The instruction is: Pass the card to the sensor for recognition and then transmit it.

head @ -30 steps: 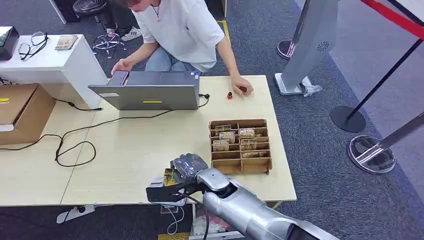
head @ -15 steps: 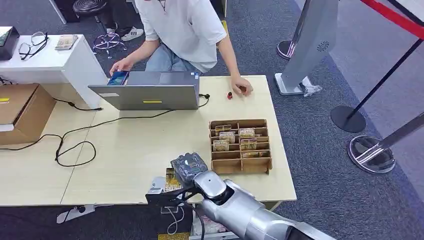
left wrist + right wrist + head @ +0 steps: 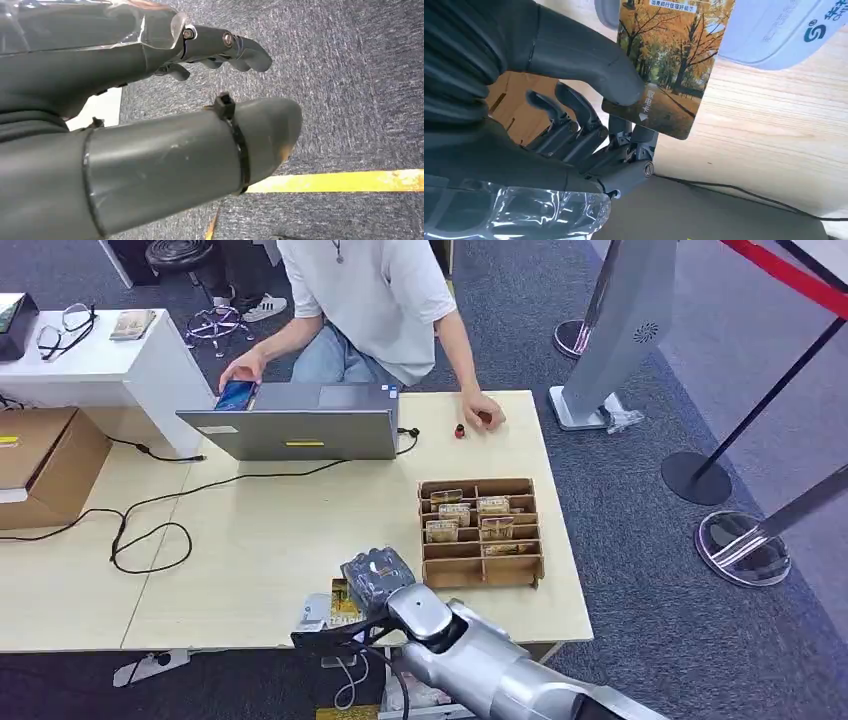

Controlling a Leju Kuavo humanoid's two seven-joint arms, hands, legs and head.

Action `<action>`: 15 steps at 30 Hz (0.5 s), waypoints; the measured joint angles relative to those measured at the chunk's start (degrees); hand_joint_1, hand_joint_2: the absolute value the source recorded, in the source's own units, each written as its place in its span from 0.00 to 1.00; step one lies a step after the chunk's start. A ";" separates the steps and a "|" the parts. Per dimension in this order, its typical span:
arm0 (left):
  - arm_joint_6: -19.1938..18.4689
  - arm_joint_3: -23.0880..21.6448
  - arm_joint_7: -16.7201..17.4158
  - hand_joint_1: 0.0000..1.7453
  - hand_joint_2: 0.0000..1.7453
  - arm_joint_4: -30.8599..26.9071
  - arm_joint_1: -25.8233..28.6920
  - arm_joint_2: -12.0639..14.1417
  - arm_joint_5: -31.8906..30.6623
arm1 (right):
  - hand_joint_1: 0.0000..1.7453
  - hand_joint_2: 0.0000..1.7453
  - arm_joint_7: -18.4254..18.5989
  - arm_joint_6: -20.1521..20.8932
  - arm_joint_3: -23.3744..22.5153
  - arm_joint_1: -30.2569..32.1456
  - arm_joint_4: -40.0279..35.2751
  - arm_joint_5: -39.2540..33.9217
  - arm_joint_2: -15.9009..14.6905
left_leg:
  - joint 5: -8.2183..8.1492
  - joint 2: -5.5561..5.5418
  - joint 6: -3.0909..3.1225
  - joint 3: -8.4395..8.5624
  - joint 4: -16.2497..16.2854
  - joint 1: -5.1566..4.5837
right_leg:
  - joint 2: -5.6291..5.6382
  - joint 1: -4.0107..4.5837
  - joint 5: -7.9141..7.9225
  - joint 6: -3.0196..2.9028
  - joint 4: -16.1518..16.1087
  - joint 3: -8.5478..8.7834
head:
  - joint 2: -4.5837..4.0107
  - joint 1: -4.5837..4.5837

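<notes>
The card [image 3: 664, 60] pinched in the right hand [image 3: 589, 115] reads "取电卡" with an arrow, just beside the thumb. The small line along its far edge begins "出差旅行住宿". The white sensor [image 3: 774, 30] beyond the card bears a teal logo and blurred characters.

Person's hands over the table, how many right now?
2. One hand is at a phone behind the laptop's left corner; the other hand rests on the table beside a small red object, beyond the card tray.

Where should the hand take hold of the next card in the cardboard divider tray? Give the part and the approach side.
Pinch the top edge of a standing card from straight above. The cards sit on edge in the narrow slots of the cardboard tray, so likely only their upper edges are free; dividers block the sides. The right hand must first release its autumn-print card.
</notes>
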 joint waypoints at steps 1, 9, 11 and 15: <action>0.05 0.00 0.00 0.00 0.00 0.00 0.00 0.00 0.00 | 1.00 1.00 -0.07 -0.02 0.00 0.03 0.00 -0.18 0.00 | 0.00 0.00 0.00 0.00 0.00 0.00 | 0.00 0.00 0.00 0.00 0.00 0.00 | 0.00 0.00; 0.24 0.00 0.13 0.00 0.00 0.00 0.00 -0.02 -0.07 | 1.00 1.00 -2.03 -1.44 -1.18 0.21 -1.42 -2.45 -0.02 | 0.00 0.00 0.00 0.01 0.00 0.00 | 0.01 0.00 0.00 0.00 0.00 0.00 | 0.00 0.00; 0.37 0.00 0.13 0.00 0.00 0.00 0.00 -0.07 0.11 | 1.00 1.00 -2.12 -2.93 -1.90 0.25 -2.64 -2.01 -0.15 | 0.00 0.01 0.00 0.00 0.00 0.00 | 0.01 0.00 0.00 0.00 0.00 -0.01 | 0.00 -0.02; 0.44 0.00 0.13 0.00 0.00 0.00 0.00 -0.17 0.11 | 1.00 1.00 -1.71 -5.39 -3.67 0.25 -5.70 -0.49 -0.72 | 0.00 0.00 0.00 0.00 0.00 0.00 | 0.01 0.00 0.00 0.00 0.00 0.00 | 0.00 0.00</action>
